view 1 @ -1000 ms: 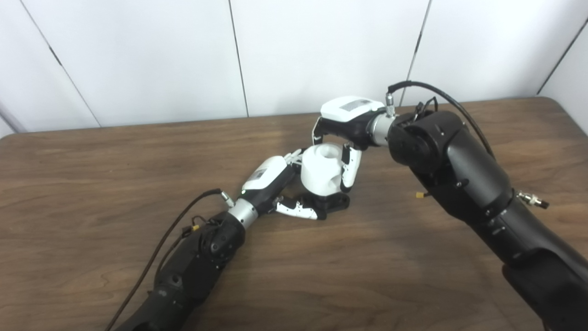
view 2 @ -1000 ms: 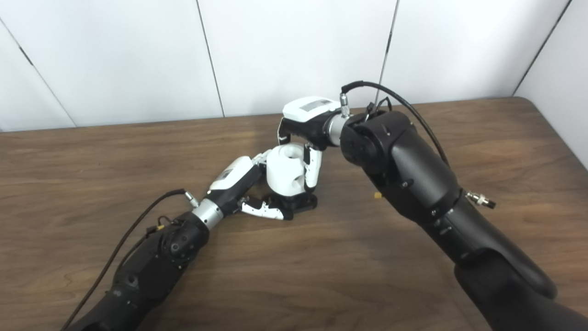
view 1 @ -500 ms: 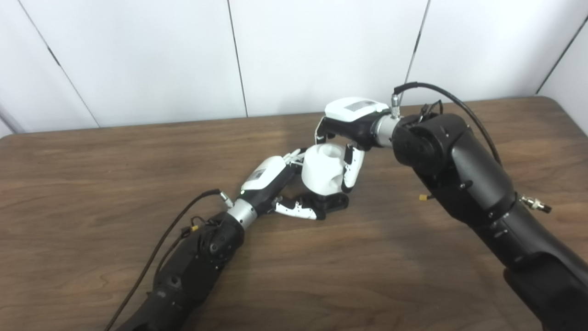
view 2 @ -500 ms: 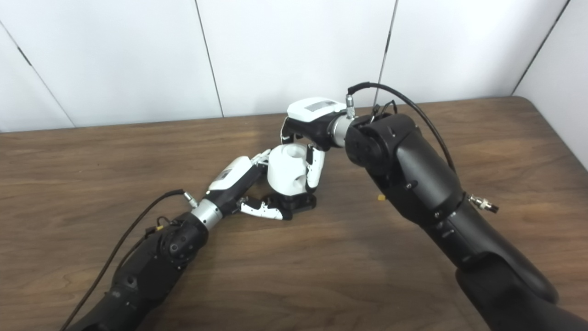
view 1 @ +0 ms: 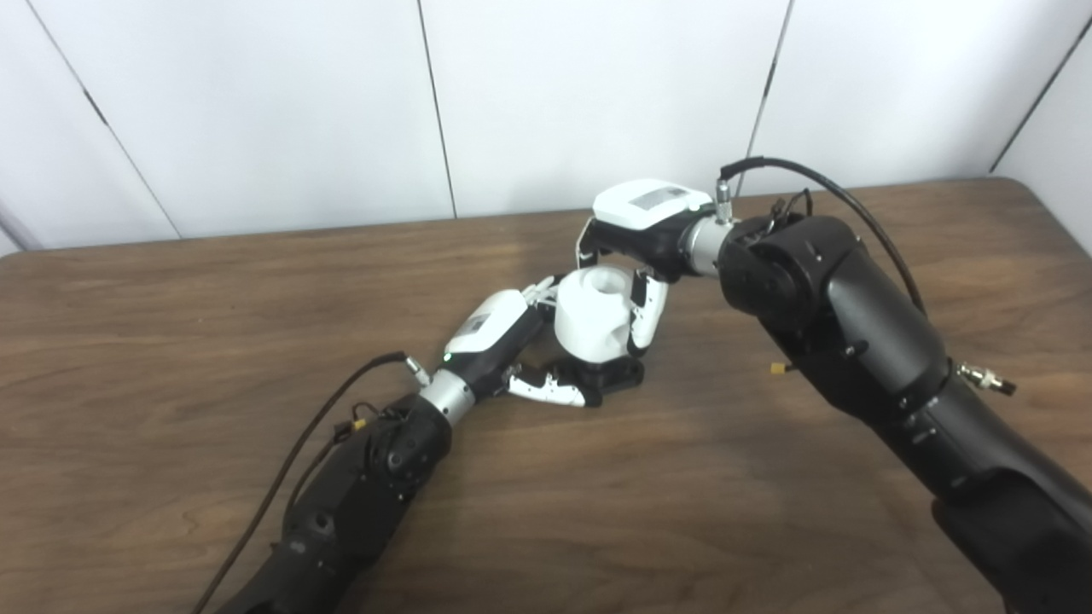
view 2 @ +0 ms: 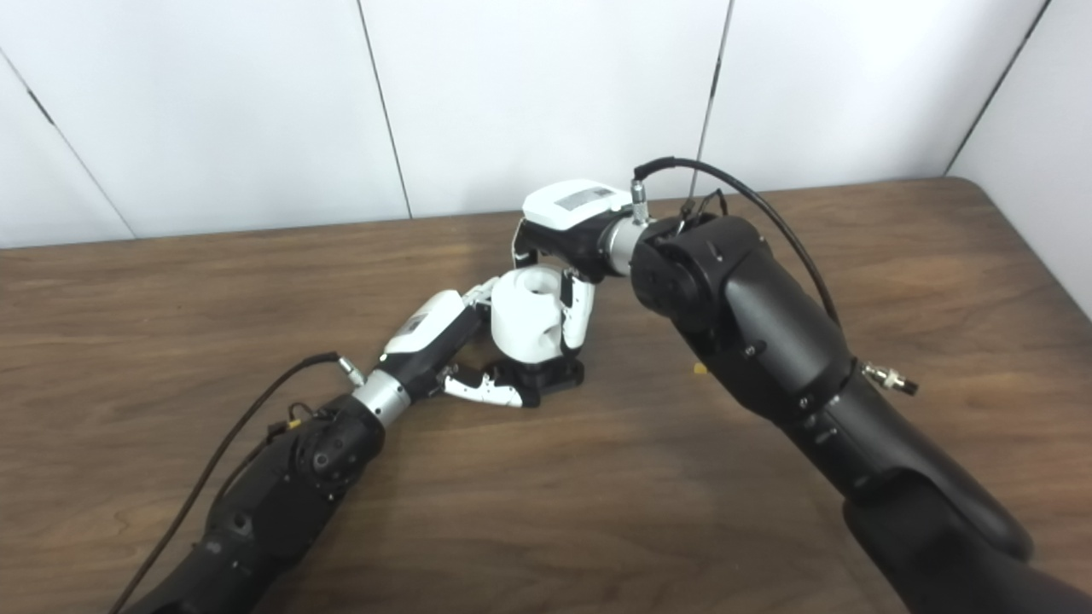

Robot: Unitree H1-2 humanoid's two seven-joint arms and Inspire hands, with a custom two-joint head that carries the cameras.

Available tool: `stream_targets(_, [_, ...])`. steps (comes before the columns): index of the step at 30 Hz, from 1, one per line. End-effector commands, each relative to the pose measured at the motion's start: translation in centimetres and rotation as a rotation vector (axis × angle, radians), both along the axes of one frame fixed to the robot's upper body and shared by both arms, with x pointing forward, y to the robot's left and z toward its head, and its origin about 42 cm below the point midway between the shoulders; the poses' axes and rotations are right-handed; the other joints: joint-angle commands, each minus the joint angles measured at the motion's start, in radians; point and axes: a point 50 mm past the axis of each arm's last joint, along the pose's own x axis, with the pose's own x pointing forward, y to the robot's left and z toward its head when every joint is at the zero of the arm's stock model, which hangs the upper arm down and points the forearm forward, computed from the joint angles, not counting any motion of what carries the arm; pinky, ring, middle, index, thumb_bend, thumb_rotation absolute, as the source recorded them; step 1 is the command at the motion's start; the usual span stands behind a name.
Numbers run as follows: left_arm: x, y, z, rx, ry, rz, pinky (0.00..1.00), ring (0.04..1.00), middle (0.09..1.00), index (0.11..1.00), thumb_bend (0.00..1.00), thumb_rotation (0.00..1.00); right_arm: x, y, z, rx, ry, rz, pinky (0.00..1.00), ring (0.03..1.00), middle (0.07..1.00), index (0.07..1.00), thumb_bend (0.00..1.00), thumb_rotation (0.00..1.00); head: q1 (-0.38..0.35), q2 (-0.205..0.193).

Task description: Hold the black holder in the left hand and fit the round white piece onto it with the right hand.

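Observation:
The black holder (view 1: pixel 616 375) rests on the wooden table near its middle. My left hand (view 1: pixel 503 341) is shut on it, thumb along its front edge and fingers behind. The round white piece (view 1: pixel 590 314) stands upright on top of the holder, its open top facing up. My right hand (view 1: pixel 641 234) comes in from above and the right, its fingers closed around the white piece's upper sides. The same grouping shows in the right eye view, with the white piece (view 2: pixel 525 314) on the holder (view 2: pixel 550 377).
The brown wooden table (view 1: pixel 171 324) spreads all around the hands. A white panelled wall (view 1: pixel 256 102) runs along its far edge. A small yellow part (view 1: pixel 777 369) shows beside my right forearm. Black cables trail from both wrists.
The whole picture has shifted slightly, so the camera moved. The hands, the white piece and the holder keep the same arrangement.

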Motion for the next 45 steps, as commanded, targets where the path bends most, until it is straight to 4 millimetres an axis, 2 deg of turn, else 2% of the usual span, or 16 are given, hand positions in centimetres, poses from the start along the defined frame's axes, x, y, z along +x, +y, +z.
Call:
stream_targets(1, [-2.8, 0.2, -4.5, 0.102, 0.176, -0.008, 0.97, 1.0, 0.937, 0.481, 0.52, 0.06, -0.5, 1.1, -0.8, -0.009, 0.02, 0.046, 0.68, 0.794, 0.763, 0.486, 0.52, 0.14, -0.003, 0.0])
stream_targets(8, [-2.7, 0.2, -4.6, 0.1, 0.176, -0.009, 0.95, 1.0, 0.935, 0.481, 0.52, 0.06, -0.7, 1.0, -0.8, -0.016, 0.032, 0.049, 0.68, 0.787, 0.76, 0.486, 0.52, 0.14, 0.0, 0.005])
stream_targets(11, [-2.7, 0.2, -4.6, 0.099, 0.179, -0.007, 0.97, 1.0, 0.938, 0.481, 0.52, 0.06, -0.9, 0.9, -0.8, -0.028, 0.036, 0.055, 0.68, 0.786, 0.759, 0.485, 0.52, 0.14, -0.003, 0.005])
stream_targets(20, [-2.5, 0.4, -4.6, 0.101, 0.183, -0.005, 0.95, 1.0, 0.941, 0.481, 0.52, 0.06, -1.2, 0.5, -0.8, -0.066, 0.04, 0.068, 0.68, 0.787, 0.755, 0.483, 0.52, 0.14, -0.01, 0.002])
stream_targets(23, [-2.5, 0.5, -4.7, 0.103, 0.181, -0.006, 0.93, 1.0, 0.94, 0.481, 0.52, 0.06, -1.1, 0.3, -0.8, -0.079, 0.044, 0.064, 0.69, 0.79, 0.761, 0.483, 0.52, 0.14, -0.014, 0.0])
stream_targets(45, [-2.7, 1.0, -4.7, 0.107, 0.179, -0.008, 0.94, 1.0, 0.94, 0.481, 0.52, 0.06, -0.5, -1.3, -0.8, -0.1, 0.05, 0.018, 0.7, 0.797, 0.77, 0.484, 0.52, 0.14, -0.033, 0.003])
